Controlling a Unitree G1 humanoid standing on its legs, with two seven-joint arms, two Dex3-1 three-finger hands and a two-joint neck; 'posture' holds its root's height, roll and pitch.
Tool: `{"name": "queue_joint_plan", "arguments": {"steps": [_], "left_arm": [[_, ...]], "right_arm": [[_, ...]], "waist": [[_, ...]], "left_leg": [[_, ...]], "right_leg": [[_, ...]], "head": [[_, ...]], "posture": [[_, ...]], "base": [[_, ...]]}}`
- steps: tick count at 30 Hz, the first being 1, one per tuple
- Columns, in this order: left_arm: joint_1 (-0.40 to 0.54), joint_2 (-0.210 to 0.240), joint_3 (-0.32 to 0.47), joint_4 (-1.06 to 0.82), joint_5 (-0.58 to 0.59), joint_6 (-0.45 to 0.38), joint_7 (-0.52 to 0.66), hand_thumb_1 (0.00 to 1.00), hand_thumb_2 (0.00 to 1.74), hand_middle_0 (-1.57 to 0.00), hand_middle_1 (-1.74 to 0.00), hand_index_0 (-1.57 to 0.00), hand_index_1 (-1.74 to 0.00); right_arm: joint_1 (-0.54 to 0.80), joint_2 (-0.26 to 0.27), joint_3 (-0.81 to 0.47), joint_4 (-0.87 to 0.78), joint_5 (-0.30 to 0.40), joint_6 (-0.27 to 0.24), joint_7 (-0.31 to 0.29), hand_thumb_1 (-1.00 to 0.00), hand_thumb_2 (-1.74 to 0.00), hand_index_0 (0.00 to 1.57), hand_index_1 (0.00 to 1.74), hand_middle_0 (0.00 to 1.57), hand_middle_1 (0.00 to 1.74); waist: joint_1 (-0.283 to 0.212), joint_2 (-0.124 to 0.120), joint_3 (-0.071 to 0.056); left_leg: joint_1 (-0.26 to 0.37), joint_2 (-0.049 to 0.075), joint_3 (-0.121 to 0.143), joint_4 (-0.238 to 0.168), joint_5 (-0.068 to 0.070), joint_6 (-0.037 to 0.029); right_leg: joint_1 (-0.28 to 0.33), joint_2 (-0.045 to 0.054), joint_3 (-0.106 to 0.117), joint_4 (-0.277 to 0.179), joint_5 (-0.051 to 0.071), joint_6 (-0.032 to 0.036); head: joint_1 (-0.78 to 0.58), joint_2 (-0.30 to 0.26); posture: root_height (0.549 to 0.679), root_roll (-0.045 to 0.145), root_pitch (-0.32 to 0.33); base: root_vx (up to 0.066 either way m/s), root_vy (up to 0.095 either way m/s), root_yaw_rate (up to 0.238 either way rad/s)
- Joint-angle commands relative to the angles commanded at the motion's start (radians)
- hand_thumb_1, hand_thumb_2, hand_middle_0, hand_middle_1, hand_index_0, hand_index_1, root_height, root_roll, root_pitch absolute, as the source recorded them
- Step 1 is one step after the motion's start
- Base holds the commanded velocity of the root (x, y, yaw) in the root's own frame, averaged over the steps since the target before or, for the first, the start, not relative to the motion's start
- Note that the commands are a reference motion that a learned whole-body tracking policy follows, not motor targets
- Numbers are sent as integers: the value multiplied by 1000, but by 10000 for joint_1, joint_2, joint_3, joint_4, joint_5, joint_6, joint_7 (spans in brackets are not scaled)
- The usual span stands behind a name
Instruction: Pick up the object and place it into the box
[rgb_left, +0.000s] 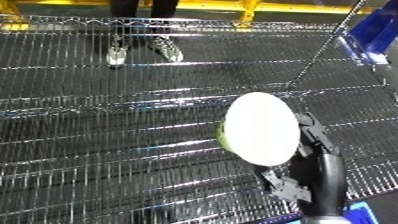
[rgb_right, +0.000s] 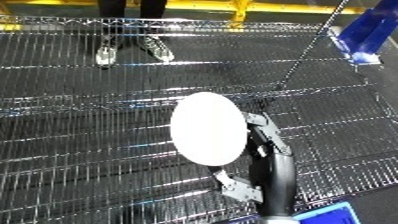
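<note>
- Your right hand (rgb_right: 264, 145) comes up from the lower edge, black, with its fingers curled round the back edge of the object (rgb_right: 208, 128); your left hand isn't in view.
- The object is a smooth, white, oval disc with a yellow-green rim (rgb_left: 221, 136) showing at its left side. It sits just left of the hand, touching it, held up over the table (rgb_right: 80, 150).
- The table is shiny wire mesh in close parallel rods.
- A blue bin (rgb_right: 362, 36) stands at the near right corner, well apart from the object.
</note>
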Motion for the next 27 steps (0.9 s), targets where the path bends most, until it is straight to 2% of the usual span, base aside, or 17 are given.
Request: {"name": "queue_joint_plan", "arguments": {"steps": [3,5,8,11,15,19,21,25,27], "left_arm": [[-6,-133,58,59,119,-3,133,1000,1740,-1570,-1740,-1570,-1740],[9,-199,88,83,176,14,229,1000,1740,-1570,-1740,-1570,-1740],[102,-272,150,68,221,64,390,1000,1740,-1570,-1740,-1570,-1740],[235,-332,173,67,243,121,559,1000,1740,-1570,-1740,-1570,-1740],[511,-444,264,111,280,136,508,1000,1740,-1570,-1740,-1570,-1740],[654,-560,334,131,287,177,435,1000,1740,-1570,-1740,-1570,-1740],[644,-613,309,188,282,194,437,1000,1740,-1570,-1740,-1570,-1740],[572,-692,163,361,213,175,520,1000,1740,-1570,-1740,-1570,-1740],[554,-726,89,456,170,153,570,1000,1740,-1570,-1740,-1570,-1740]], "right_arm": [[639,310,-120,-377,-166,-147,-9,-1000,-1740,1570,1740,1570,1740],[1069,542,-176,-594,-244,-258,-58,-1000,-1740,1570,1740,1570,1740],[1821,928,-240,-987,-269,-460,-142,-1000,-1740,1570,1740,1570,1740],[2627,1325,-303,-1247,-256,-746,-96,-1000,-1740,1570,1740,1570,1740],[3547,1641,-510,-1383,-39,-994,328,-1000,-1740,1570,1740,1570,1740],[4135,1799,-552,-1466,236,-913,672,-1000,-1740,1570,1740,1570,1740],[4333,1865,-492,-1395,333,-882,714,-1000,-1740,1570,1740,1570,1740],[4629,1998,-328,-1087,472,-914,653,-1000,-1740,1570,1740,1570,1740],[4764,2054,-290,-922,518,-924,650,-1000,-1740,1570,1740,1570,1740]], "waist": [[-150,-106,0],[-248,-173,0],[-423,-285,0],[-629,-398,0],[-831,-492,0],[-967,-554,0],[-1019,-580,0],[-1122,-608,0],[-1181,-611,0]], "left_leg": [[336,36,31,-207,11,-16],[556,68,44,-295,-7,-23],[993,147,74,-464,-49,-43],[1572,248,90,-664,-99,-69],[2377,384,117,-961,-157,-137],[2997,474,192,-1241,-146,-190],[3246,515,206,-1326,-146,-204],[3703,597,228,-1464,-182,-218],[3900,629,246,-1521,-209,-219]], "right_leg": [[348,44,44,-253,51,14],[566,60,86,-381,74,20],[972,79,159,-621,110,40],[1516,76,243,-912,159,69],[2266,20,327,-1317,187,124],[2890,-6,386,-1731,235,117],[3137,-20,418,-1858,246,105],[3574,-91,489,-2079,274,110],[3760,-132,525,-2182,293,125]], "head": [[-132,-515],[-131,-589],[-290,-1536],[-267,-2123],[-270,-3110],[-242,-4585],[-210,-5604],[-230,-7302],[-197,-7767]], "posture": [[631,32,203],[632,32,193],[636,34,173],[639,36,144],[644,41,106],[650,47,78],[652,50,66],[655,54,42],[656,56,32]], "base": [[-25,41,-81],[-11,29,-78],[-5,44,-94],[28,54,-113],[44,45,-119],[11,41,-107],[6,34,-76],[19,40,-80],[34,48,-94]]}}
